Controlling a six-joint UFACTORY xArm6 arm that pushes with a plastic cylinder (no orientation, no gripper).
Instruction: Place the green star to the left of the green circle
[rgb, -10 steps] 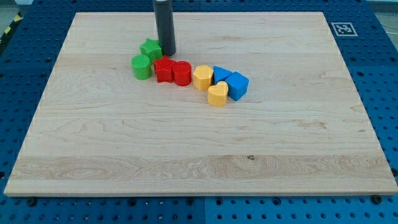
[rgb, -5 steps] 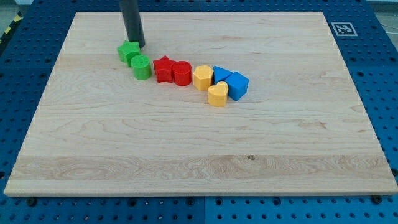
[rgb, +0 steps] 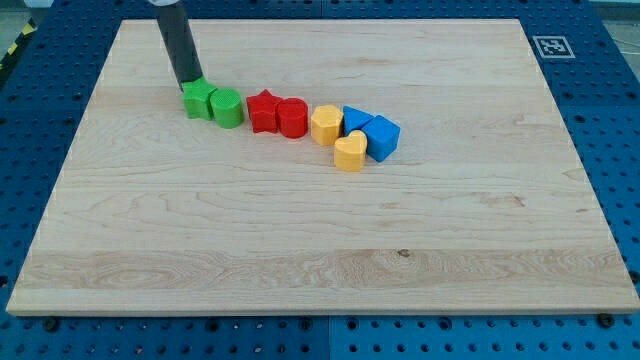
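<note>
Nearest the view's bottom, the wooden counter (rgb: 300, 260) lies bare across its whole front half. Farther up, a loose row of blocks runs across the middle. At its right end, a yellow heart (rgb: 349, 152) sits lowest, with two blue blocks (rgb: 372, 131) touching each other just above and to its right; their shapes are hard to make out. A yellow block (rgb: 326, 124) comes next to the left, then a red cylinder (rgb: 292, 117) pressed against a red star (rgb: 263, 109).

A small gap separates the red star from the green circle (rgb: 227, 107). The green star (rgb: 198, 99) sits directly on the circle's left, touching it and slightly higher in the view.

Farthest back, the tip (rgb: 188, 82) rests at the star's upper edge, seemingly in contact with it, the dark rod rising toward the view's top. The arm carries no gripper, so there is nothing to be open or clamped; it works by pushing alone.

As a judgement, the task looks essentially done: the star stands left of the circle, on nearly the same line. What may remain is at most a slight nudge downward to level the pair, then drawing the tip away without disturbing either block.
</note>
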